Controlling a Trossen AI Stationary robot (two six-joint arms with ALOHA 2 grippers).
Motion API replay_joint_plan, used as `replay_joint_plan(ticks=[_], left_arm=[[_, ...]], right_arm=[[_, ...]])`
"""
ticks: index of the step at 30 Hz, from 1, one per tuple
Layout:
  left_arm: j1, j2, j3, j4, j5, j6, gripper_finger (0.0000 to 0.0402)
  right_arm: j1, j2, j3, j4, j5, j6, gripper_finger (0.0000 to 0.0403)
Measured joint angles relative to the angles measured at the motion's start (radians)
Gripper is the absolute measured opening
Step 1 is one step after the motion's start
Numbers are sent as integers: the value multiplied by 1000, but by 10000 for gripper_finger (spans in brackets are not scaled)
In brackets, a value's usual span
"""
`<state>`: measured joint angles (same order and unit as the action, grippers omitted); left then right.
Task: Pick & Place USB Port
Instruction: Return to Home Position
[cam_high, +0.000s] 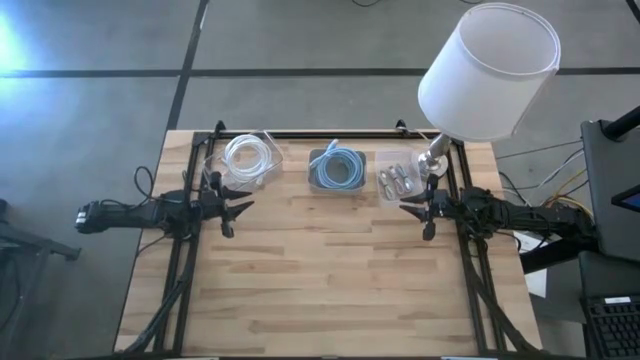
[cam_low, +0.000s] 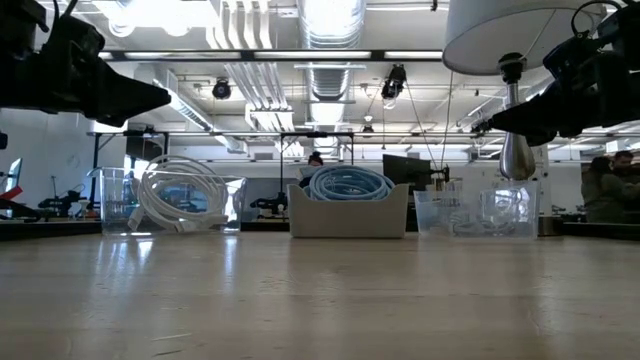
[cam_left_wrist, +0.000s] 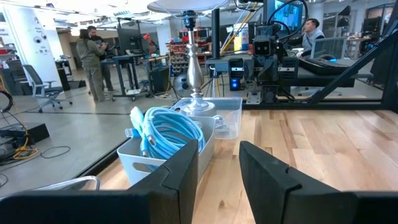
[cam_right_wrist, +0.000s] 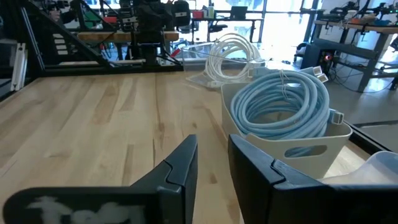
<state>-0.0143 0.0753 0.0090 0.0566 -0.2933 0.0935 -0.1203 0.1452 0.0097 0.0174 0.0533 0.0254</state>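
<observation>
Small metal USB parts lie in a clear tub (cam_high: 397, 180) at the table's far edge, right of centre; the low view shows this tub (cam_low: 470, 213) too. My left gripper (cam_high: 243, 206) hovers over the table's left side, open and empty, its fingers (cam_left_wrist: 219, 152) pointing toward the right. My right gripper (cam_high: 408, 207) hovers just near of the USB tub, open and empty, its fingers (cam_right_wrist: 212, 146) pointing toward the left. Both are raised above the wood in the low view, the left gripper (cam_low: 150, 98) and the right gripper (cam_low: 487, 122).
A pale bin with a coiled blue cable (cam_high: 338, 170) stands at the far edge's middle, and a clear tub with a white cable (cam_high: 250, 158) is to its left. A silver lamp with a white shade (cam_high: 490, 70) stands at the far right corner. Bare wood (cam_high: 330, 280) fills the near half.
</observation>
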Motion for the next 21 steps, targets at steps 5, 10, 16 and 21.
replay_joint_plan(ticks=[5, 10, 16, 21], left_arm=[[0, 0, 0, 0, 0, 0, 122], [0, 0, 0, 0, 0, 0, 122], [0, 0, 0, 0, 0, 0, 122], [0, 0, 0, 0, 0, 0, 122]], right_arm=[[0, 0, 0, 0, 0, 0, 73], [0, 0, 0, 0, 0, 0, 68], [0, 0, 0, 0, 0, 0, 77], [0, 0, 0, 0, 0, 0, 85]])
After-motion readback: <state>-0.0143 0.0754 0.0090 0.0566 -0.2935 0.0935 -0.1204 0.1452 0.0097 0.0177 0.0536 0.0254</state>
